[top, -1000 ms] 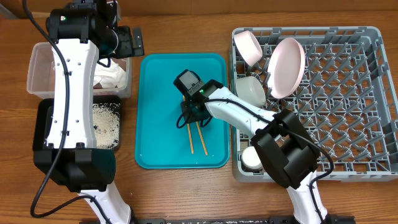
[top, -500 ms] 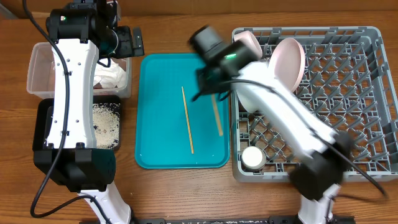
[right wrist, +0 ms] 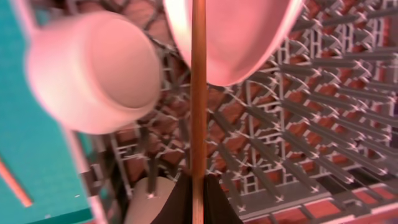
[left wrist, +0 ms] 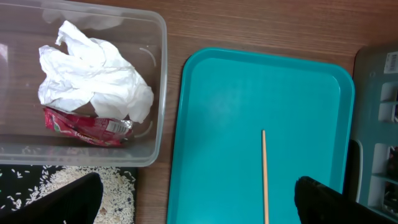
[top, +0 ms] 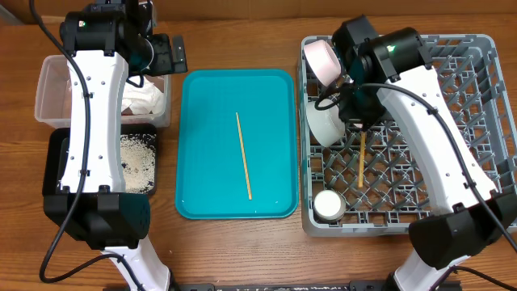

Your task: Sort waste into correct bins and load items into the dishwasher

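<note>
Right jaws pinch chopstick [right wrist: 198, 93] above rack [top: 468, 39]; tub [left wrist: 157, 93] holds napkin [left wrist: 93, 74], wrapper [left wrist: 87, 127].

Two chopsticks [top: 243, 156], one cup [top: 328, 205], one teal tray [top: 202, 105], one rack [top: 485, 174], one tub [top: 50, 93], one black tray [top: 55, 158].

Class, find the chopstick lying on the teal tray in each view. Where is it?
Overhead: chopstick in the middle of the teal tray.
Left wrist: lower right, cut by the bottom edge.
Right wrist: blurred orange streak, bottom-left corner.
Shared landmark: the teal tray.
</note>
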`<state>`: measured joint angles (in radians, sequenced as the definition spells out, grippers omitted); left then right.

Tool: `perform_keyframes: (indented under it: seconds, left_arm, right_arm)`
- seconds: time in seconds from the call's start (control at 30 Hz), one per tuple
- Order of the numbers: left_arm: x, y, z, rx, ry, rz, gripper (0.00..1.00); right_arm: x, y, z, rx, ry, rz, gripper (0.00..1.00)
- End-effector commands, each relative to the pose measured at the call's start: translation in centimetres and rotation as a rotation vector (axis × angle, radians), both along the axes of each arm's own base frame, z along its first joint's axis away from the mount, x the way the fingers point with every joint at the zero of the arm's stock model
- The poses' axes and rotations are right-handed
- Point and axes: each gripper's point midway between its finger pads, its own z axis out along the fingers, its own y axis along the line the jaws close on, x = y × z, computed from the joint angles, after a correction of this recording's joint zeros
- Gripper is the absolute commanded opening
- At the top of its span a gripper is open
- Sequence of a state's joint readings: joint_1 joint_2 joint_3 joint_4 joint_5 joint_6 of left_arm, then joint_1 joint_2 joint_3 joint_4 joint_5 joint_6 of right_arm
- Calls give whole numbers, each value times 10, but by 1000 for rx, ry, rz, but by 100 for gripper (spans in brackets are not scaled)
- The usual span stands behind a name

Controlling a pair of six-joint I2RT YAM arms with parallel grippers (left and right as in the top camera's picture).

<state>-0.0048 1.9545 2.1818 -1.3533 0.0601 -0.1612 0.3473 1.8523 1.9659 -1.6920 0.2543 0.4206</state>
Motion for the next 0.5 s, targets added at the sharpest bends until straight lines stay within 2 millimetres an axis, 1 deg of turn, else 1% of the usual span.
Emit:
perform_keyframes:
  seconds: [0.0, 0.07, 0.1, 0.13, 0.3, 0.37, 0.47]
  left_arm:
    - [2, -3, 6, -11, -18, -4, 100]
    - [2, -3, 6, -11, -18, -4, 100]
    - [2, -3, 6, -11, -18, -4, 100]
    - [2, -3, 6, -11, -18, -4, 100]
    - [2, -3, 6, -11, -18, -4, 100]
    - [2, -3, 6, -11, -18, -4, 100]
    - [2, -3, 6, -11, -18, -4, 100]
  right_arm:
    - [-4, -16, -16, -64, 40, -12, 4]
    - [-7, -21, -27, -81, 72, -3, 4]
    - [-12, -25, -39, -99, 105, 2, 4]
    - [-14, -26, -45, -104, 121, 12, 4]
    - [-20, -28, -68, -119, 181, 97, 4]
    - [-20, -28, -69, -120, 187, 114, 5]
    - [-20, -27, -69, -116, 187, 127, 13]
